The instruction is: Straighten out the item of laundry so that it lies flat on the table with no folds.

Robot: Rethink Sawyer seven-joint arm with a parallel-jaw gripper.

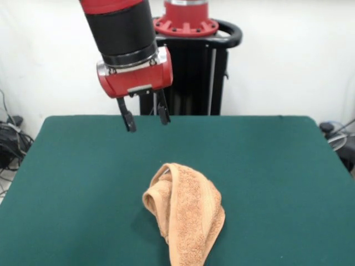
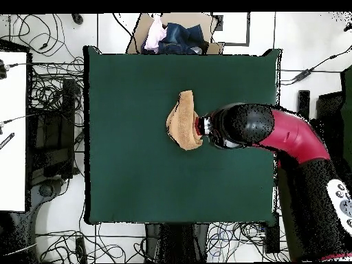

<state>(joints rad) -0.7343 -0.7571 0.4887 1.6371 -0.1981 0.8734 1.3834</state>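
From the front, my gripper hangs in the air above the middle of the table, well clear of its surface. My two thin black fingers point down with a moderate gap between them, and nothing is held between them. Above them sits my red, rounded wrist housing, then a black cylindrical sleeve and a red arm segment.

The towel lies on the table, lower than my fingers and just to one side. It is an orange-tan terry cloth with a nubby, looped pile, bunched into a lumpy, roughly teardrop heap. A thick fold rolls over its top and left side, and long creases run down toward a narrow end at the lower edge of the picture. A smoother flat band runs lengthwise through the pile. The table has a dark green, felt-like top, matte and even, with rounded corners.

From overhead, the towel shows as a narrow, elongated crumple near the middle of the table, a little toward the side away from my base. My arm's glossy red curved shell and black wrist end lie just beside the towel. My fingers are hidden beneath my wrist here. A cardboard box of clothes sits beyond the table's far edge.
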